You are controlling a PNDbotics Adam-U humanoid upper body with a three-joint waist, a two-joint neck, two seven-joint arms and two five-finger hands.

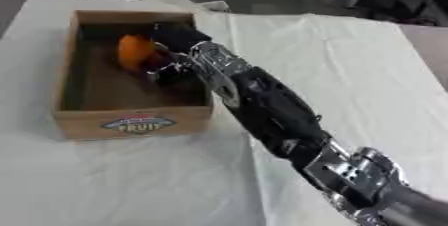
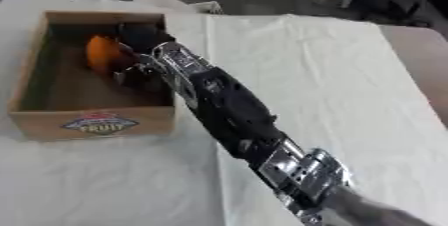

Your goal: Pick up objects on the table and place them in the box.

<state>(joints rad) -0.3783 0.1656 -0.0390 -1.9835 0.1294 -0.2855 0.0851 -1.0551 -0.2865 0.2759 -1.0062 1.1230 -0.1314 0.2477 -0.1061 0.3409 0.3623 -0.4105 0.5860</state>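
Over at about ten o'clock on the table sits a wooden box (image 1: 131, 122), open at the top, with a coloured label on its near wall that reads "FRUIT". Inside it, toward the far end, an orange (image 1: 134, 51) shows up bright against the dark brown floor; it looks round and smooth, its skin a plain strong orange, and I can make out no other fruit in the box. The right hand (image 1: 175, 45) reaches down into the box from the four o'clock side, its black fingers curled round the orange's right flank, so it is grasping the fruit. Whether the orange touches the box floor I cannot tell. The right arm (image 1: 271, 110), black with silver joints, runs slantwise from the lower right corner up across the box's right wall. The box stands on a white cloth (image 1: 350, 70), creased in places, which covers the table. At twelve o'clock, just behind the box, a loose fold of the cloth sticks up.
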